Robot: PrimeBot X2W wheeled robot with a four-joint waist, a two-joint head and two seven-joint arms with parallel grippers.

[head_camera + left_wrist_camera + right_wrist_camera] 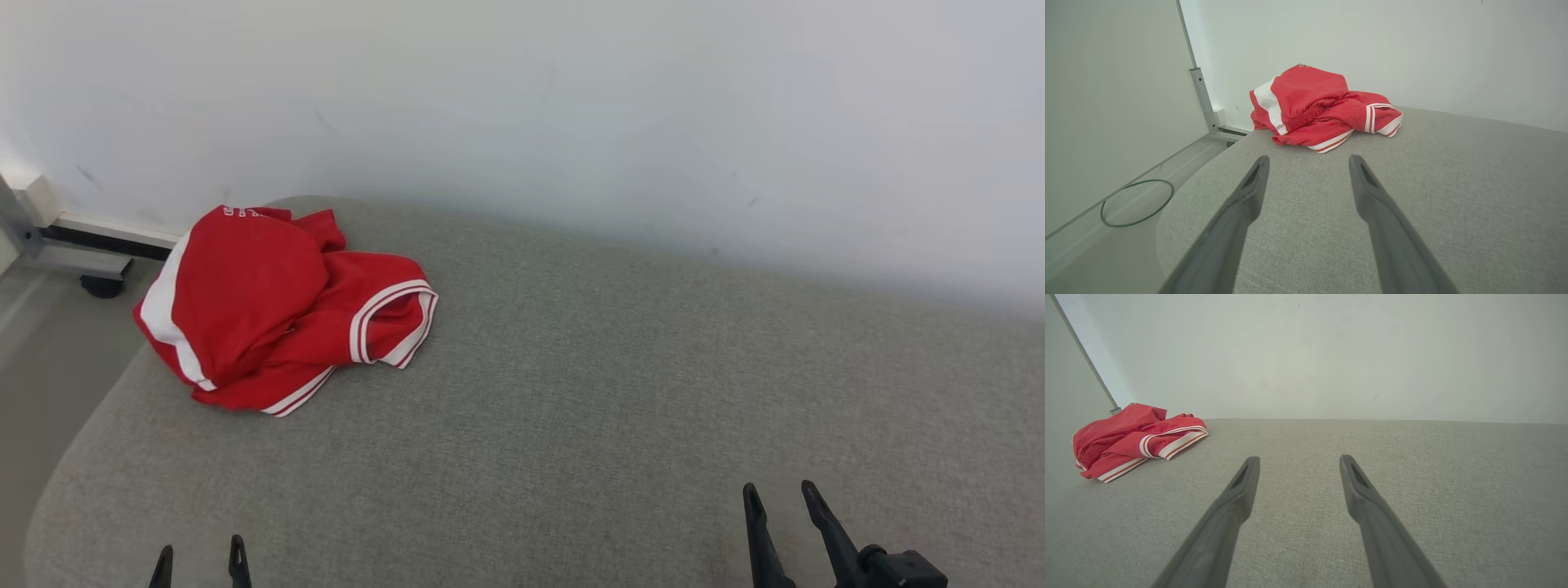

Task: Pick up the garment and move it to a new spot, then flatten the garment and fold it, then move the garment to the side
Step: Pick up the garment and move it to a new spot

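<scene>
Garment point(277, 306), crumpled red, lies upper left of the frame on the grey cushion point(612, 392), nearer the left gripper point(201, 545); it and the right gripper point(779, 487) stand spread wide, empty.

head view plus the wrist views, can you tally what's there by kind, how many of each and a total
red and white garment: 1
grippers: 2, the left gripper and the right gripper, both open
grey cushion: 1
cable loop on the floor: 1
metal post: 1
total: 6
</scene>
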